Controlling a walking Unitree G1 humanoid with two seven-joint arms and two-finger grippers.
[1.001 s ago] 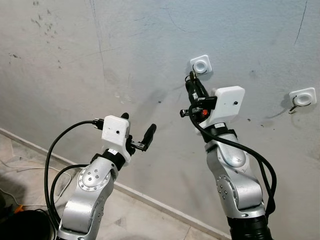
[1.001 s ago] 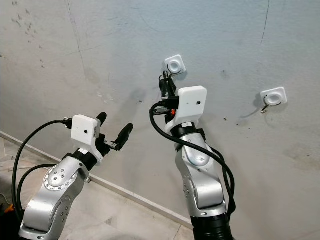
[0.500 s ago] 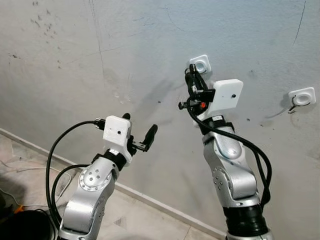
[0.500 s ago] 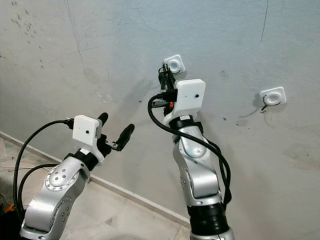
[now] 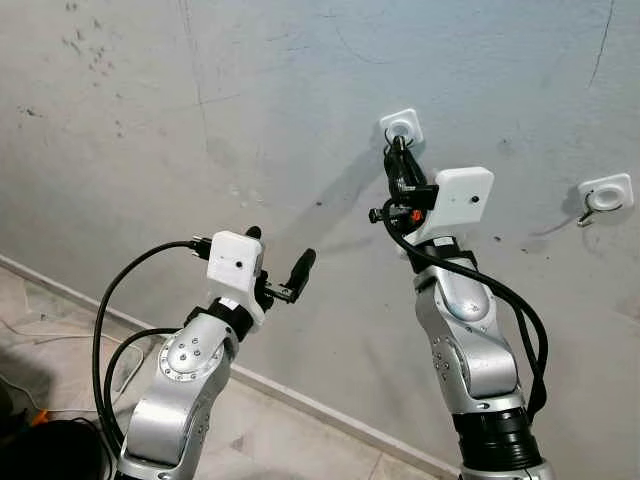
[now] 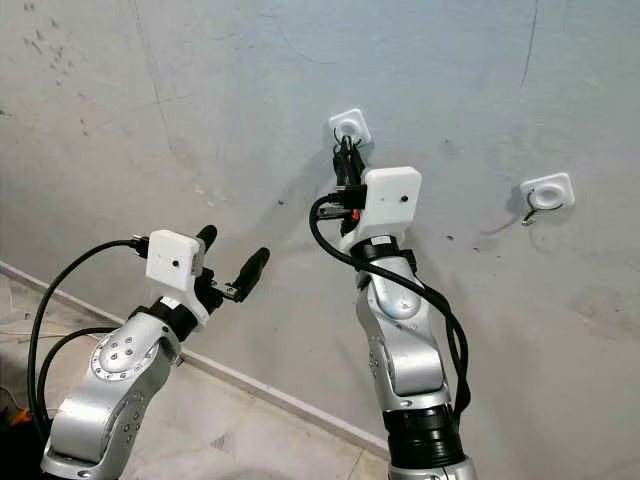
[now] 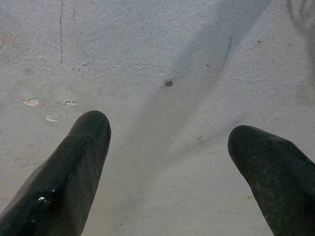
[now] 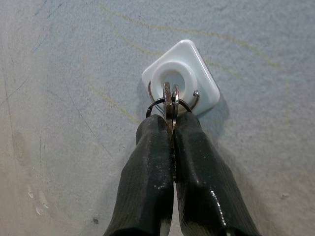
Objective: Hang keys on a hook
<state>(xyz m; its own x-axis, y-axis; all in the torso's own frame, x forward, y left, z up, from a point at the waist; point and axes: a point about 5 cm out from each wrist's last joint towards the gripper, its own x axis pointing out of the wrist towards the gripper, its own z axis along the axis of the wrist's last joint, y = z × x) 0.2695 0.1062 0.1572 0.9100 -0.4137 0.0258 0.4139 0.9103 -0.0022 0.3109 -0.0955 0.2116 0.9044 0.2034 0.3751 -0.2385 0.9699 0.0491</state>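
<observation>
A white square wall hook (image 5: 401,127) is fixed to the grey wall, seen close up in the right wrist view as hook (image 8: 181,77). My right gripper (image 5: 400,160) is raised right under it, shut on the keys (image 8: 170,101), whose metal ring (image 8: 156,104) lies against the hook's round centre. Whether the ring is caught on the hook I cannot tell. My left gripper (image 5: 276,254) is held lower and to the left, open, with bare wall between its fingers (image 7: 74,162).
A second white hook (image 5: 605,195) with a metal prong sits on the wall to the right. The grey wall (image 5: 200,120) is cracked and stained. A skirting edge (image 5: 300,400) meets a tiled floor below, with black cables at the lower left.
My right gripper has shifted right, bringing the keys against the white hook. The left arm has barely moved.
</observation>
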